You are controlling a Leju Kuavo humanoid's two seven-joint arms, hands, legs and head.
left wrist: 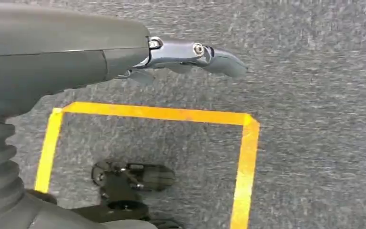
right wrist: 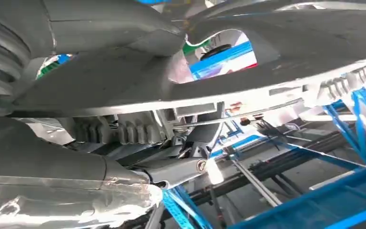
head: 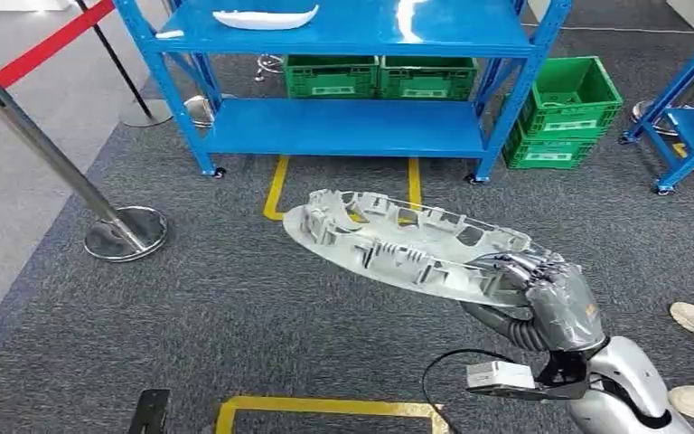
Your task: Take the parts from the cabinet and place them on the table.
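Your robot's right hand (head: 542, 289) is grey with dark fingers, foil-like wrap and a ribbed wrist cover on a silver forearm. A black cable (head: 443, 366) loops to the white wrist camera (head: 499, 375). The left hand (left wrist: 190, 55) has bluish-grey fingers with round silver screws.

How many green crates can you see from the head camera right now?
4. Two sit side by side behind the blue rack's lower shelf: left crate and right crate. Two more are stacked on the floor right of the rack: top crate on bottom crate. Others may be hidden.

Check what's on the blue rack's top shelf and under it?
On the blue rack's top shelf lies a white part. Two green crates show beneath that shelf, apparently behind the rack; their insides are hidden. The right hand holds a grey part.
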